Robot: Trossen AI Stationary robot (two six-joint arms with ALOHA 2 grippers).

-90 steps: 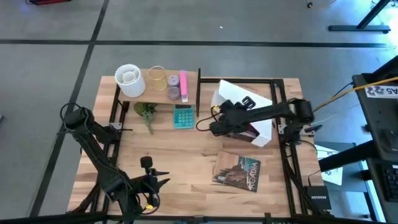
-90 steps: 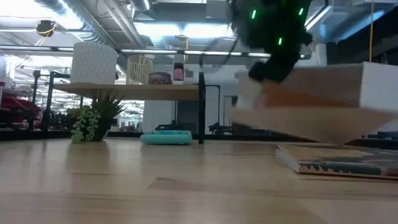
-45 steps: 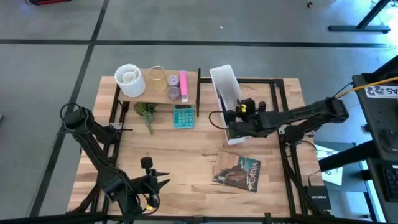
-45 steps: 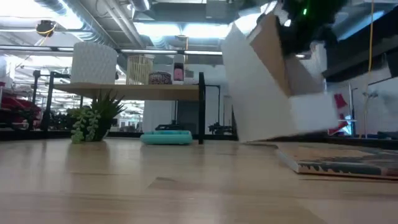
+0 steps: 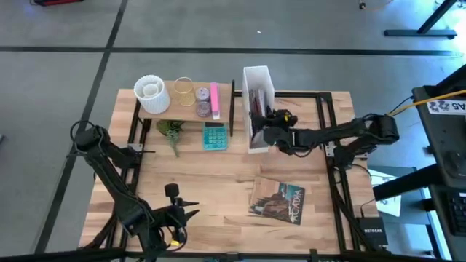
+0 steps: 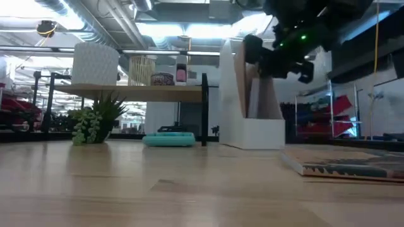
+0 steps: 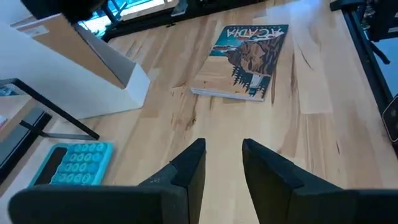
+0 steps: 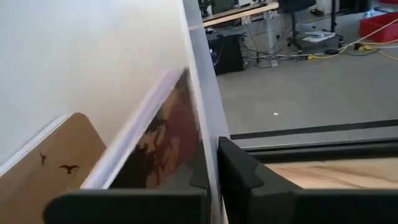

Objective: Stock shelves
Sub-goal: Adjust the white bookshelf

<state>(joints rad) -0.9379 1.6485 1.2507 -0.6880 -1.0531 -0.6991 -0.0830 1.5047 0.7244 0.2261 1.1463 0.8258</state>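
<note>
Standing upright just right of the wood shelf (image 5: 186, 102), the white file box (image 5: 257, 109) holds books, its wall pinched between the right gripper (image 5: 266, 132) fingers. A teal calculator (image 5: 215, 136) lies beside the box; a paperback (image 5: 277, 199) nearer the front. Left gripper (image 7: 222, 163) waits apart, narrowly parted, holding nothing.

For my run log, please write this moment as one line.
right gripper: shut on file box wall | file box: upright beside shelf | book: flat on table | left gripper: open, waiting
</note>
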